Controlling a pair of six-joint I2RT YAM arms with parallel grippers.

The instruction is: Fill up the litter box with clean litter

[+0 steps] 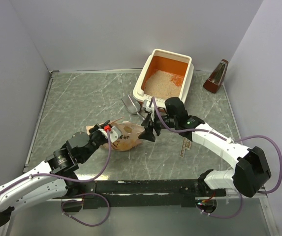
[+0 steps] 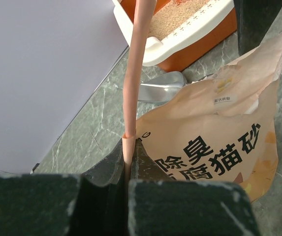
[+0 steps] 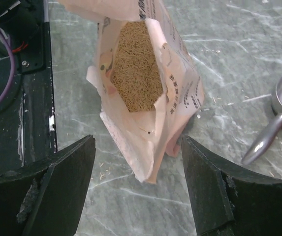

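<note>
Your left gripper (image 2: pixel 128 147) is pressed together on a thin edge of the bag (image 2: pixel 204 152). In the left wrist view the peach-pink film runs up out of the closed fingers as a narrow strip. The bag rests on the table (image 1: pixel 77 103) in front of the arms, between your two grippers. Large dark characters are printed across the side that faces the left wrist camera.

Your right gripper (image 3: pixel 137 142) is spread wide and holds nothing. In its wrist view the two dark fingers stand on either side of the bag's open mouth, apart from the film. You look straight down into the opening, where brownish granules fill the inside. From above, this gripper hangs over the bag's right end, between the bag and the litter box (image 1: pixel 172 53).

That box sits just right of the middle at the back of the table, beyond the bag and close to the back wall. Pale beige litter (image 1: pixel 159 83) covers the near part of its floor. The far part and the inner walls show bare orange, dotted with a few stray grains.

You will find the scoop (image 1: pixel 130 103) lying on the table just beside the box's near left corner, between the box and the bag. You cannot tell whether it touches the box. A brown wedge-shaped object (image 1: pixel 216 77) stands to the right of the box, by the right wall.
</note>
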